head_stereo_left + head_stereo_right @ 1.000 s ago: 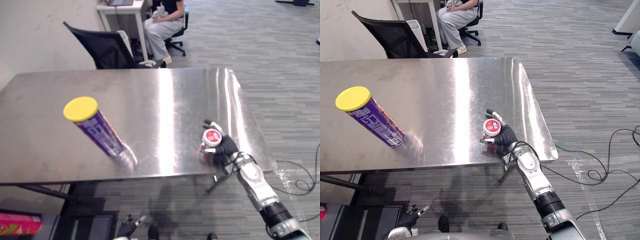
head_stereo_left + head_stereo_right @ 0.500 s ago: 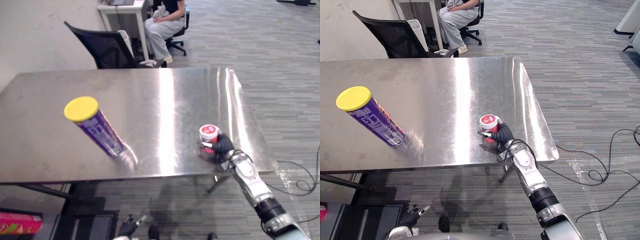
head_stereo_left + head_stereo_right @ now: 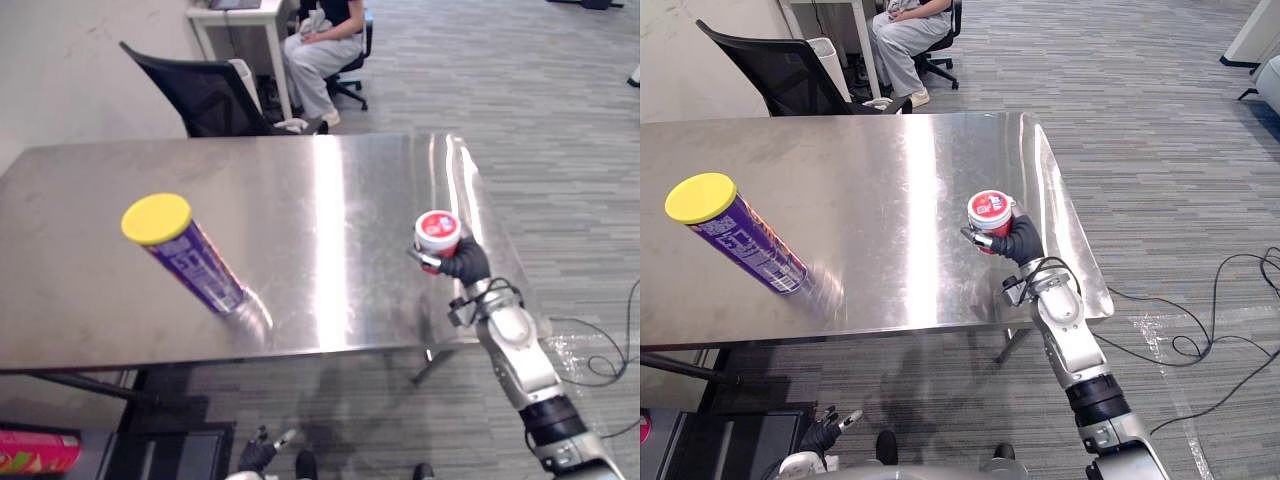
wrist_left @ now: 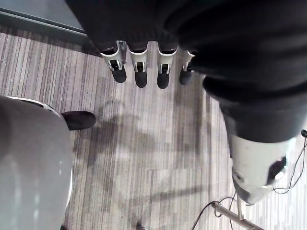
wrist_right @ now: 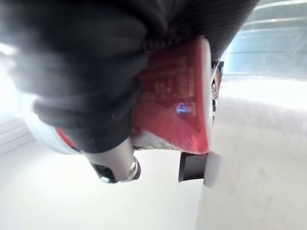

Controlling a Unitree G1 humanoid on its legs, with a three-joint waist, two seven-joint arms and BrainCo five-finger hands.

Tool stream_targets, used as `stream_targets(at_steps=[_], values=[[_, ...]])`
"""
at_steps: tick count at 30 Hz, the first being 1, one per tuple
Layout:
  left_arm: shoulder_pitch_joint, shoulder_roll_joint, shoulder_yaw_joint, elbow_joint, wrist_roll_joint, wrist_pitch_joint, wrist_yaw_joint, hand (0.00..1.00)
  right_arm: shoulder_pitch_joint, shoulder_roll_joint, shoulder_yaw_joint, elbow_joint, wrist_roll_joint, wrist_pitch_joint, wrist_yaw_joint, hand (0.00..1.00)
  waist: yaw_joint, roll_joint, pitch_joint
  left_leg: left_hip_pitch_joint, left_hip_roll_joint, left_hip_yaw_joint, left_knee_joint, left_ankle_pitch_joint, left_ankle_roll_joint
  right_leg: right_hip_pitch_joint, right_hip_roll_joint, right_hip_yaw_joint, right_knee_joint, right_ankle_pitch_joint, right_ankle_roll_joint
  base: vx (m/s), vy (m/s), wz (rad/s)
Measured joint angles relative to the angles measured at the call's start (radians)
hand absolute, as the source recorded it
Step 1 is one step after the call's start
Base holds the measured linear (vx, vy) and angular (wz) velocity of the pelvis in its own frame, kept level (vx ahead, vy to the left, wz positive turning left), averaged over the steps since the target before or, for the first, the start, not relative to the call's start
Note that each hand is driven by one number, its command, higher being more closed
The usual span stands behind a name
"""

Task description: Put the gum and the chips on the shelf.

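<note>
The red gum tub (image 3: 990, 212) is gripped in the curled fingers of the right hand (image 3: 1018, 243) above the steel table (image 3: 890, 170), toward its 4 o'clock edge, with the lid turned upward. The yellow-lidded chips can (image 3: 735, 240) is seen standing on the table at 9 o'clock, well apart from the tub. The left hand (image 4: 140, 72) is seen low over the floor (image 4: 144, 143) — fingers straight, nothing held.

Bright, even light — glare on table (image 3: 330, 200)

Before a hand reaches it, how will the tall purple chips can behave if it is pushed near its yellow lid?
The chips can is tall and narrow and stands on a small base, so a push near the yellow lid would probably tip it. Being round, it may then roll on the smooth steel table.
</note>
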State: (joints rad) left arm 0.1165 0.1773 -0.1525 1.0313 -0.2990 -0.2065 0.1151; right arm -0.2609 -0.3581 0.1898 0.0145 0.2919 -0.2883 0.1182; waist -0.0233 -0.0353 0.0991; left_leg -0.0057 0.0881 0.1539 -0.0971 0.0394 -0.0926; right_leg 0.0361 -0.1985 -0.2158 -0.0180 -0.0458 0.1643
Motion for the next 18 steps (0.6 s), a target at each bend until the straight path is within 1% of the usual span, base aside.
stream_targets(at_steps=[3, 5, 8, 12, 18], values=[[0.002, 0.000, 0.004, 0.000, 0.001, -0.003, 0.000, 0.00, 0.020, -0.022, -0.022, -0.044, 0.010, 0.000, 0.003, 1.00, 0.000, -0.001, 0.000, 0.001, 0.001, 0.001, 0.000, 0.000, 0.000, 0.000, 0.000, 0.002, 0.002, 0.000, 0.000, 0.00, 0.000, 0.00], [0.004, -0.001, 0.008, 0.001, 0.001, -0.009, 0.000, 0.00, 0.022, -0.025, -0.046, -0.052, 0.041, 0.000, 0.001, 1.00, -0.003, -0.002, -0.001, 0.004, 0.001, 0.003, 0.000, 0.000, 0.000, -0.001, 0.001, 0.005, 0.002, 0.000, 0.000, -0.01, -0.005, -0.04], [0.008, -0.005, 0.023, 0.002, 0.001, -0.010, 0.001, 0.00, 0.023, -0.026, -0.074, -0.062, 0.042, 0.000, -0.003, 1.00, -0.003, -0.002, -0.002, 0.005, 0.002, 0.004, 0.000, 0.000, 0.000, -0.001, 0.001, 0.006, 0.003, 0.000, 0.000, 0.00, 0.000, 0.00], [0.009, -0.008, 0.033, 0.003, 0.002, -0.010, 0.001, 0.00, 0.028, -0.027, -0.075, -0.086, 0.046, 0.001, -0.004, 1.00, -0.003, -0.003, -0.004, 0.004, 0.003, 0.007, 0.000, 0.000, 0.000, -0.005, 0.002, 0.009, 0.004, 0.000, 0.000, 0.00, -0.004, -0.02], [0.012, -0.008, 0.032, 0.004, 0.002, -0.009, 0.010, 0.00, 0.032, -0.027, -0.075, -0.085, 0.072, 0.019, -0.006, 1.00, -0.003, -0.007, -0.015, 0.004, 0.003, 0.010, 0.000, 0.000, 0.000, -0.008, 0.001, 0.012, 0.007, 0.000, 0.001, 0.00, 0.000, 0.00]])
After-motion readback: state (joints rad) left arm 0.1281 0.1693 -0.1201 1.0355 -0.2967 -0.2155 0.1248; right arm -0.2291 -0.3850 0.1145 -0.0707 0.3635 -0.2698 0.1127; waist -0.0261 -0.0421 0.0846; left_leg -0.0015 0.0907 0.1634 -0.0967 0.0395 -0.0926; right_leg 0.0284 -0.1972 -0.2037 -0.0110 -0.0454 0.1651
